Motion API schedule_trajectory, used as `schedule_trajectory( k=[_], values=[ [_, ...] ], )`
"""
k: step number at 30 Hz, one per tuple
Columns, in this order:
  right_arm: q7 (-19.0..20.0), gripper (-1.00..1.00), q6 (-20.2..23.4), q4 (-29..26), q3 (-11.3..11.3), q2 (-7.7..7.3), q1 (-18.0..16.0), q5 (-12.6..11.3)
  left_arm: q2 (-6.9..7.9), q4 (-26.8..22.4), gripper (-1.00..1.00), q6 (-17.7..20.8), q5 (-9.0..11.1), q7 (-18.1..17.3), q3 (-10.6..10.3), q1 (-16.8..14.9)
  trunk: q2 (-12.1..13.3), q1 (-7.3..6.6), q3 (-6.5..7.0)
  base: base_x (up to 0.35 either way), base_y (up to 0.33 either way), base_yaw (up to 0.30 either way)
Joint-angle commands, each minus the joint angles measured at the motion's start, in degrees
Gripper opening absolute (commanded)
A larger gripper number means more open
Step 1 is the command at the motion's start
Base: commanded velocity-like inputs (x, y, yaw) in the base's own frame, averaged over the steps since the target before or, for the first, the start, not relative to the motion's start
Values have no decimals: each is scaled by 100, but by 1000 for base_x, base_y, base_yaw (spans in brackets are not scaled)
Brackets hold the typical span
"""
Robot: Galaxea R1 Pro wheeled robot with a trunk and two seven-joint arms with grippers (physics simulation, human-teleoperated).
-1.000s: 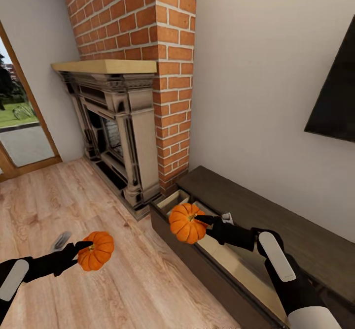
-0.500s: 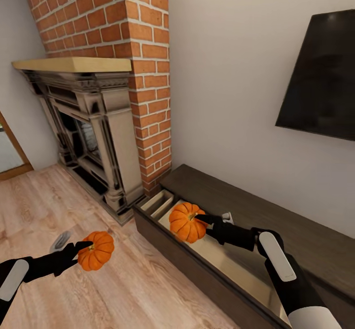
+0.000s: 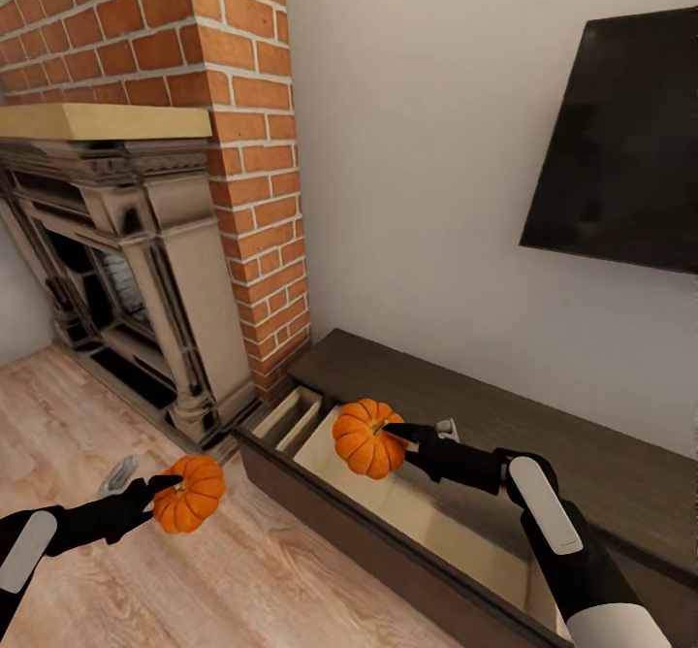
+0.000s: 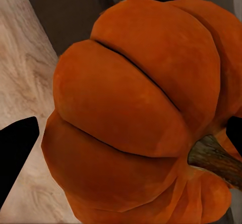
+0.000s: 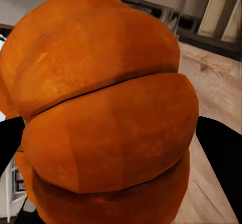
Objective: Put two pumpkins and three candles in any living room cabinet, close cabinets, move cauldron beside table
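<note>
— Both jaws were clenched, each on a pumpkin. How did yours sit against the cabinet?

— My right gripper (image 3: 399, 432) grasped one pumpkin (image 3: 367, 437) by its stem side, hanging over the floor in front of the pulled-out drawer (image 3: 427, 522) of the cabinet (image 3: 543, 435), near the drawer's end closest to the fireplace (image 3: 136, 260). My left gripper (image 3: 167, 486) clamped the other pumpkin (image 3: 190, 493) out over the wooden floor (image 3: 58, 415), on the room side of the drawer's front panel.

— So which arm was better placed?

— I judged the right one: its load only needed carrying forward over the front panel and lowering into the drawer. The left would have had to carry its pumpkin farther, across the front panel toward the wall first.

— And the long axis?

— The drawer ran lengthwise along the cabinet, parallel to the wall, with bare pale bottom stretching away from the fireplace, so I reckoned there was space for both, side by side along that line.

— What else stood around?

— A brick chimney (image 3: 242, 144) rose beside the cabinet's end, and a dark screen (image 3: 620, 144) hung on the wall above the cabinet top. In the wrist views each pumpkin (image 4: 136, 113) bulged between my dark fingers (image 4: 15, 153), the right one (image 5: 106, 108) likewise.
</note>
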Motion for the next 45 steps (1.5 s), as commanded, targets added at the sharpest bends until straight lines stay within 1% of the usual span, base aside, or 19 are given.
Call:
schedule_trajectory(
  k=[1,13,18,27,41,45],
  values=[
    [56,-100,11,1,5,-2,-5,24,-1,-4,-100,44,48,-25,18,-4,-3,2,-10,283,63,-254],
    [53,-100,11,3,5,-2,-5,23,-1,-4,-100,44,48,-25,18,-4,-3,2,-75,241,9,-245],
    [51,-100,11,2,5,-2,-5,23,-1,-4,-100,44,48,-25,18,-4,-3,2,-102,76,43,-243],
    [50,-100,10,2,5,-2,-5,24,-1,-4,-100,44,48,-25,18,-4,-3,2,-152,26,146,-243],
    [46,-100,10,1,5,-2,-5,24,-1,-4,-100,44,50,-25,18,-4,-3,2,-229,130,8,-243],
    [44,-100,10,1,5,-2,-5,23,-1,-4,-100,44,49,-25,18,-4,-3,2,-250,95,120,-243]
  ],
)
